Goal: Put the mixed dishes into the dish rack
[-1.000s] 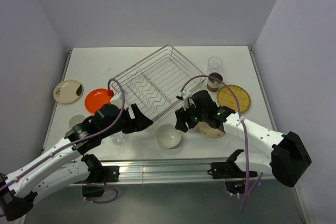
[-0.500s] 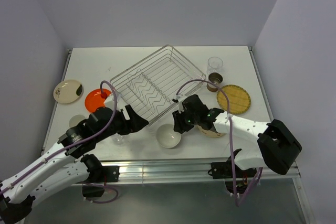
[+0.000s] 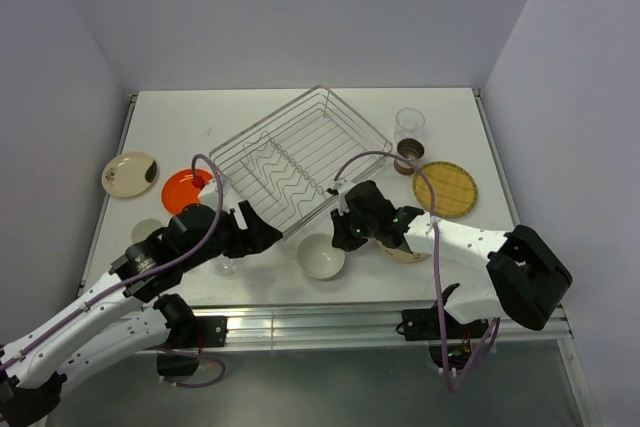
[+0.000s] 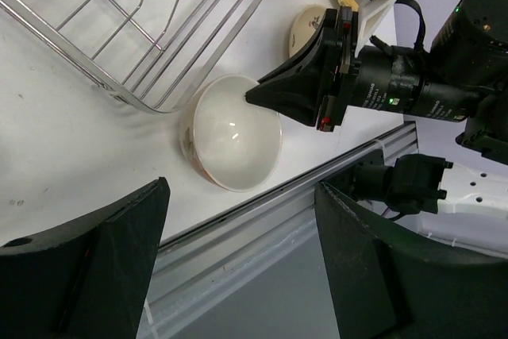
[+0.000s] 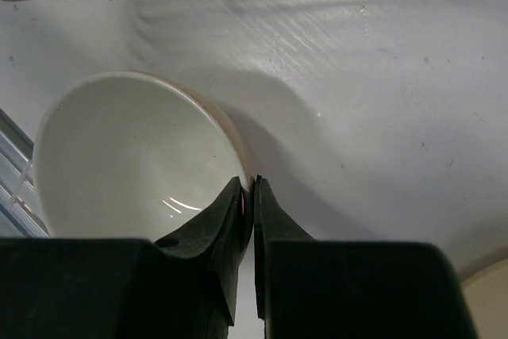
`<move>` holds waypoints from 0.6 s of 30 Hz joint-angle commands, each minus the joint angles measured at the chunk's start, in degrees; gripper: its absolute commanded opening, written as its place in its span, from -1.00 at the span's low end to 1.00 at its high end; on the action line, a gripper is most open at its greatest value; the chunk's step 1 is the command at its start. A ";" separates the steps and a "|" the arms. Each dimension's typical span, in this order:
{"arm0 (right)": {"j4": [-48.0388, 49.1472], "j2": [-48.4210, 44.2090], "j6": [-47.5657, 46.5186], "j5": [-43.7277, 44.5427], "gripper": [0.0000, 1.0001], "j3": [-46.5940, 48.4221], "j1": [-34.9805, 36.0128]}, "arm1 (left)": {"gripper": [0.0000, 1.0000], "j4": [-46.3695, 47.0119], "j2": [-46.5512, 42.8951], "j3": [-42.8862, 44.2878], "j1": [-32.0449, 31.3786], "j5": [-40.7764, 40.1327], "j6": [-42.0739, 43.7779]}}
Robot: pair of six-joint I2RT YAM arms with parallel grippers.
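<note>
The white bowl (image 3: pixel 322 258) stands upright near the table's front edge, just in front of the dish rack (image 3: pixel 300 162). My right gripper (image 3: pixel 345 237) is shut on the bowl's right rim (image 5: pixel 238 166), one finger inside and one outside. In the right wrist view the jaws (image 5: pixel 252 184) pinch the thin wall. My left gripper (image 3: pixel 262 230) hangs open left of the bowl (image 4: pixel 234 140), holding nothing; its fingers (image 4: pixel 119 252) frame the table edge. The rack has no dishes in it.
An orange plate (image 3: pixel 185 187) and a cream plate (image 3: pixel 130 173) lie at the left. A yellow woven plate (image 3: pixel 446 188), a clear glass (image 3: pixel 409 125) and a brown cup (image 3: pixel 408 157) sit at the right. Another cream plate (image 3: pixel 405 250) lies under my right arm. A clear glass (image 3: pixel 228 265) stands below my left wrist.
My right gripper moved left to the bowl's rim and closed on it. My left arm drew slightly back toward the near left; its jaws stayed open.
</note>
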 commanded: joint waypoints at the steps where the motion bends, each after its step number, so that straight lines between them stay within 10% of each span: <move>1: 0.46 -1.80 -1.57 -2.96 -0.93 1.32 0.15 | 0.61 3.47 1.82 2.56 -0.22 2.08 3.58; 18: -17.12 -21.82 -29.69 -21.00 -1.00 6.60 0.15 | 0.63 9.79 7.90 8.19 -0.14 7.26 12.64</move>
